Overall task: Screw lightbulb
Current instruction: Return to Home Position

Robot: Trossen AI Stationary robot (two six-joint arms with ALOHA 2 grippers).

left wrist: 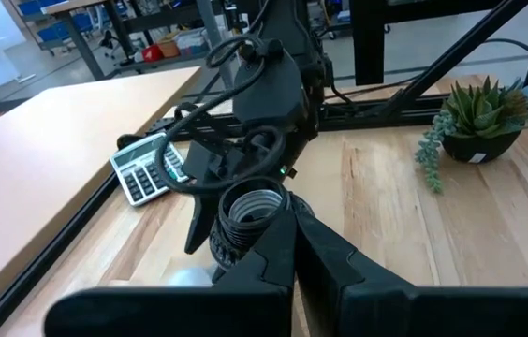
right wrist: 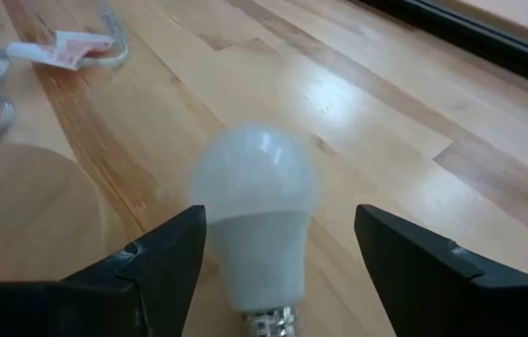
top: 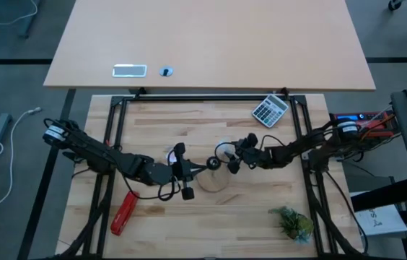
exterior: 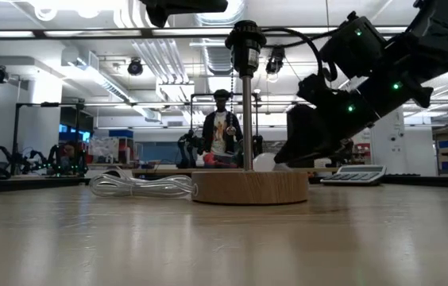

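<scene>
The white lightbulb [right wrist: 255,211] lies on its side on the table, its silvery screw end [right wrist: 269,323] toward my right gripper; it also shows in the low view [exterior: 265,162] behind the wooden disc. My right gripper [right wrist: 281,220] is open, one finger on either side of the bulb, apart from it. The lamp's round wooden disc [exterior: 249,187] carries a thin pole [exterior: 245,119] topped by a black socket [left wrist: 250,220]. My left gripper [left wrist: 289,211] is shut, its tips right at the socket's side, up near its open mouth. My left gripper's shut fingertips [left wrist: 278,234] stand against the black socket's outer side [left wrist: 236,239] in its wrist view. I cannot tell whether they touch it.
A calculator [top: 270,110] lies at the far right, a red tool [top: 123,213] at the near left, a small plant [top: 292,222] at the near right. A clear coiled cord [exterior: 140,187] lies beside the disc. A person [exterior: 222,127] stands far behind the table.
</scene>
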